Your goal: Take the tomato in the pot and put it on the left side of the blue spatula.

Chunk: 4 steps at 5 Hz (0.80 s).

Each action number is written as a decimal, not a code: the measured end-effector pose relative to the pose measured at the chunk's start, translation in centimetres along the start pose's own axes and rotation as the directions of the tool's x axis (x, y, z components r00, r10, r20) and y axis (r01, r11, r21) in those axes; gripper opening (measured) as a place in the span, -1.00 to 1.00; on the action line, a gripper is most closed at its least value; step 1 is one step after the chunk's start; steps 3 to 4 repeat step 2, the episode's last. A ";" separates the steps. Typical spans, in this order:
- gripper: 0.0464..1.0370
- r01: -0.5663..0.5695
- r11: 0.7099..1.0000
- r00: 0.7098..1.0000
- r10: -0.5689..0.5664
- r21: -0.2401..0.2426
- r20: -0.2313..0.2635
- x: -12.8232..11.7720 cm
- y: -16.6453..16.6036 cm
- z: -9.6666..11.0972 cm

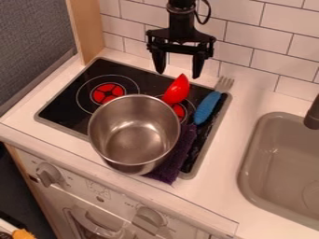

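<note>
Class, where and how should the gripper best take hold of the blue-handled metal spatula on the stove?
Probably mid-handle, from above, the black two-finger gripper closing across the width: the spatula's blue handle is long and slim, lies at a slant, and has purple cloth by its lower end.

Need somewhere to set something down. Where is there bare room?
The counter strip between cooktop and sink is bare, as is the cooktop's left end, outward from the left burner. It's crowded right of that: pot, red spoon, blue spatula and purple cloth.
</note>
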<state>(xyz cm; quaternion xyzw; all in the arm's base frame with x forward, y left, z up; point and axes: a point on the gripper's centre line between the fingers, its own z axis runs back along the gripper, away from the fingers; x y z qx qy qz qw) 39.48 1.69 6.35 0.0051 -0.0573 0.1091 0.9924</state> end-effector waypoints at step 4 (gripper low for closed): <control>0.94 0.067 0.997 0.998 -0.066 0.042 -0.016 -0.9 0.7 -0.3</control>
